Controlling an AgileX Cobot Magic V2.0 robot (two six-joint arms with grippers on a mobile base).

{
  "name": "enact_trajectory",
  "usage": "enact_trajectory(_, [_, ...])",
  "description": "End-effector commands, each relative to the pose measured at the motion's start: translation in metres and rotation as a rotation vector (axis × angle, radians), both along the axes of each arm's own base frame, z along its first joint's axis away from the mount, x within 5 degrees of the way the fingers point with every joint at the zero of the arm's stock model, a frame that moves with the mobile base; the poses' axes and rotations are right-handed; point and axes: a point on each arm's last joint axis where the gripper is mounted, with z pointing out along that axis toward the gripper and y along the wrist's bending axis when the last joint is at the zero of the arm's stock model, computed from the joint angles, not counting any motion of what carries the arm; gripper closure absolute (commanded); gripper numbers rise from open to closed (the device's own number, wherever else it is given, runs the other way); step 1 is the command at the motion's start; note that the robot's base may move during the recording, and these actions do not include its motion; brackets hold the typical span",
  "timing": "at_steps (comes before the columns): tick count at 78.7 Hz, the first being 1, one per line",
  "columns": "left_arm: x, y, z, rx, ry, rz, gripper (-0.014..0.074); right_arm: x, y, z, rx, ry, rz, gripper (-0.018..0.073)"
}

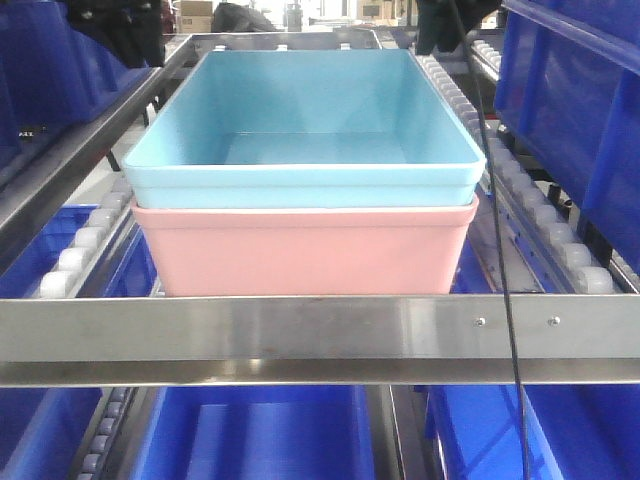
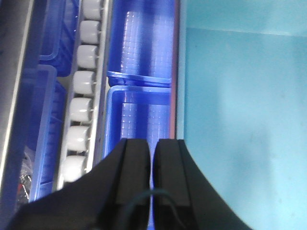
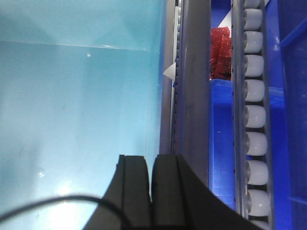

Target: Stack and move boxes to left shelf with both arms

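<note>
The light sky blue box (image 1: pixel 300 170) sits nested in the salmon pink box (image 1: pixel 300 250), and the stack rests on the left shelf behind its steel front bar (image 1: pixel 300 335). Both grippers show at the top of the front view. In the left wrist view, my left gripper (image 2: pixel 152 143) is shut and empty, hovering over the gap just left of the light blue box (image 2: pixel 240 120) and a thin pink rim (image 2: pixel 177 72). In the right wrist view, my right gripper (image 3: pixel 151 160) is shut and empty above the right edge of the light blue box (image 3: pixel 72 120).
White rollers line both shelf sides (image 1: pixel 75 255) (image 1: pixel 560 240). Dark blue bins (image 1: pixel 260 430) sit on the level below and on the racks either side (image 1: pixel 570 110). A black cable (image 1: pixel 505 250) hangs at the right. Red items (image 3: pixel 221 52) lie beyond the steel rail (image 3: pixel 194 96).
</note>
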Motion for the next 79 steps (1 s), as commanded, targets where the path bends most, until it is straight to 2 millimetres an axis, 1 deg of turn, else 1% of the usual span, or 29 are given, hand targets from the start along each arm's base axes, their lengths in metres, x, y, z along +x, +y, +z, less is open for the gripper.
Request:
enact_trajectory(1, [-0.020, 0.003, 0.048, -0.062, -0.151, -0.036, 0.0596, -0.019, -0.008, 0.053, 0.039, -0.162, 0.035, 0.0508])
enact_trajectory(6, [-0.032, 0.003, 0.055, -0.065, -0.187, -0.064, 0.0596, -0.029, -0.009, 0.060, 0.038, -0.186, 0.061, 0.0508])
enact_trajectory(11, [-0.047, 0.005, 0.060, -0.072, -0.215, -0.093, 0.0596, -0.045, -0.010, 0.067, 0.041, -0.219, 0.097, 0.0508])
enact_trajectory(13, [-0.051, 0.007, 0.061, -0.076, -0.225, -0.098, 0.0596, -0.051, -0.008, 0.066, 0.045, -0.232, 0.118, 0.0508])
enact_trajectory(14, [-0.054, 0.008, 0.061, -0.079, -0.229, -0.102, 0.0596, -0.057, -0.009, 0.070, 0.052, -0.248, 0.129, 0.0508])
enact_trajectory(15, [-0.059, 0.010, 0.064, -0.085, -0.240, -0.106, 0.0596, -0.059, -0.008, 0.069, 0.053, -0.252, 0.138, 0.0508])
enact_trajectory(18, [-0.067, 0.014, 0.063, -0.091, -0.248, -0.117, 0.0596, -0.073, -0.007, 0.071, 0.065, -0.288, 0.180, 0.0508])
enact_trajectory(19, [-0.071, 0.015, 0.063, -0.095, -0.254, -0.123, 0.0596, -0.080, -0.008, 0.075, 0.073, -0.309, 0.195, 0.0508])
enact_trajectory(20, [-0.075, 0.018, 0.065, -0.101, -0.265, -0.126, 0.0596, -0.082, -0.007, 0.073, 0.075, -0.316, 0.207, 0.0508])
enact_trajectory(24, [-0.087, 0.024, 0.063, -0.111, -0.279, -0.139, 0.0596, -0.101, -0.008, 0.078, 0.081, -0.381, 0.267, 0.0508])
enact_trajectory(26, [-0.094, 0.027, 0.063, -0.122, -0.297, -0.150, 0.0596, -0.108, -0.008, 0.076, 0.080, -0.406, 0.300, 0.0508])
enact_trajectory(27, [-0.095, 0.027, 0.063, -0.124, -0.300, -0.152, 0.0596, -0.115, -0.009, 0.079, 0.087, -0.429, 0.315, 0.0508])
enact_trajectory(28, [-0.100, 0.030, 0.065, -0.132, -0.314, -0.157, 0.0596, -0.119, -0.010, 0.079, 0.089, -0.445, 0.331, 0.0508])
enact_trajectory(31, [-0.108, 0.034, 0.063, -0.142, -0.331, -0.171, 0.0596, -0.130, -0.011, 0.077, 0.095, -0.483, 0.373, 0.0508])
enact_trajectory(32, [-0.112, 0.035, 0.062, -0.147, -0.338, -0.176, 0.0596, -0.136, -0.014, 0.079, 0.101, -0.503, 0.384, 0.0508])
enact_trajectory(38, [-0.131, 0.045, 0.060, -0.169, -0.386, -0.206, 0.0596, -0.158, -0.024, 0.078, 0.135, -0.571, 0.434, 0.0508])
enact_trajectory(44, [-0.148, 0.054, 0.056, -0.179, -0.415, -0.222, 0.0596, -0.179, -0.037, 0.074, 0.158, -0.609, 0.459, 0.0508])
enact_trajectory(52, [-0.173, 0.068, 0.050, -0.183, -0.457, -0.238, 0.0596, -0.202, -0.054, 0.064, 0.140, -0.638, 0.476, 0.0508])
enact_trajectory(61, [-0.198, 0.080, 0.038, -0.195, -0.529, -0.284, 0.0596, -0.226, -0.070, 0.050, 0.127, -0.677, 0.501, 0.0508])
enact_trajectory(62, [-0.200, 0.081, 0.034, -0.191, -0.533, -0.293, 0.0596, -0.229, -0.072, 0.048, 0.128, -0.678, 0.502, 0.0508])
enact_trajectory(68, [-0.216, 0.086, 0.025, -0.224, -0.598, -0.338, 0.0596, -0.242, -0.082, 0.037, 0.133, -0.686, 0.505, 0.0508])
enact_trajectory(70, [-0.221, 0.088, 0.019, -0.231, -0.606, -0.348, 0.0596, -0.246, -0.085, 0.034, 0.134, -0.688, 0.506, 0.0508])
enact_trajectory(75, [-0.235, 0.093, 0.008, -0.257, -0.645, -0.376, 0.0596, -0.258, -0.094, 0.020, 0.130, -0.687, 0.505, 0.0508])
enact_trajectory(79, [-0.245, 0.099, 0.001, -0.266, -0.662, -0.381, 0.0596, -0.266, -0.100, 0.013, 0.128, -0.696, 0.504, 0.0508])
